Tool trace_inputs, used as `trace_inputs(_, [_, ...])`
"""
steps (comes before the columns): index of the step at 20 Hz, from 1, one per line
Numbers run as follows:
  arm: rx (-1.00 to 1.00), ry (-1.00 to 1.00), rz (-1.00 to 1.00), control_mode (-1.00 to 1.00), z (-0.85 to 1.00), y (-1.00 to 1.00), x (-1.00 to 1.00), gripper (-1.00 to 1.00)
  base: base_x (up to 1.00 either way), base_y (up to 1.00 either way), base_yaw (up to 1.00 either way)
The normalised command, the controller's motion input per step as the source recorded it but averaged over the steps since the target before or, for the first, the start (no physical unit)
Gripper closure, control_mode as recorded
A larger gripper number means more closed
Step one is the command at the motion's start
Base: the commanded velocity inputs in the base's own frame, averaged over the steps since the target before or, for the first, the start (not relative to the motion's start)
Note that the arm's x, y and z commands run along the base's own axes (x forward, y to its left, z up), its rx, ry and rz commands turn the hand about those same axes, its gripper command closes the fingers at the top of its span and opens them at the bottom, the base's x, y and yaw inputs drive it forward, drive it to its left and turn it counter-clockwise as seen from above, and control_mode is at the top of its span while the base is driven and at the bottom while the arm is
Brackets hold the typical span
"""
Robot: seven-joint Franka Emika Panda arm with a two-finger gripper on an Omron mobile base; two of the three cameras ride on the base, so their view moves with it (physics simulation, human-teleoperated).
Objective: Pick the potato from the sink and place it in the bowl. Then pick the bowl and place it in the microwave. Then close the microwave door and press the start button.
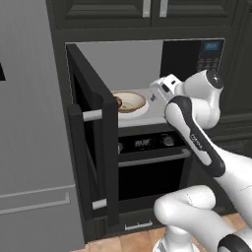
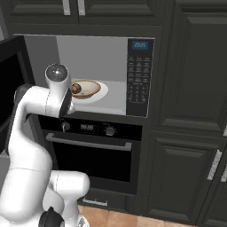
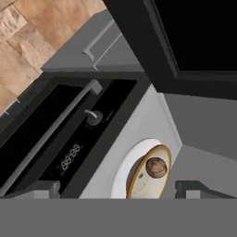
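Observation:
The tan bowl [image 1: 132,101] [image 2: 88,88] [image 3: 147,180] rests on a white turntable plate [image 1: 142,111] inside the microwave [image 1: 123,64] [image 2: 88,53]. The dark brown potato [image 2: 76,88] [image 3: 156,167] lies in the bowl. My gripper [image 3: 118,189] is open and holds nothing. It hovers just outside the cavity, above the bowl's near side, apart from it. The microwave door [image 1: 91,142] [image 3: 185,37] stands swung wide to the left, its silver handle [image 1: 92,115] facing out. The keypad panel [image 1: 210,56] [image 2: 139,75] with a blue display is on the right. The sink is out of view.
A black oven [image 1: 147,167] [image 2: 93,150] with a clock display [image 3: 69,157], knobs [image 3: 94,116] and a bar handle sits directly under the microwave. A grey fridge [image 1: 29,147] stands to the left, dark cabinets [image 2: 190,111] to the right. Below is wooden floor [image 3: 28,41].

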Motion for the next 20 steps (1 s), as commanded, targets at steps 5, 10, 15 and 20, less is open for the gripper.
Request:
trace_inputs(5, [-0.02, -0.03, 0.09, -1.00, 0.72, 0.12, -1.00, -1.00, 0.00, 0.00, 0.00])
trace_inputs(10, [-0.06, -0.12, 0.19, -1.00, 0.62, 0.03, -1.00, -1.00, 0.00, 0.00, 0.00])
trace_inputs(15, [0.00, -0.04, 0.13, -1.00, 0.50, 0.00, -1.00, -1.00, 0.00, 0.00, 0.00])
trace_inputs(20, [0.00, -0.11, 0.15, -1.00, 0.37, 0.16, -1.00, -1.00, 0.00, 0.00, 0.00])
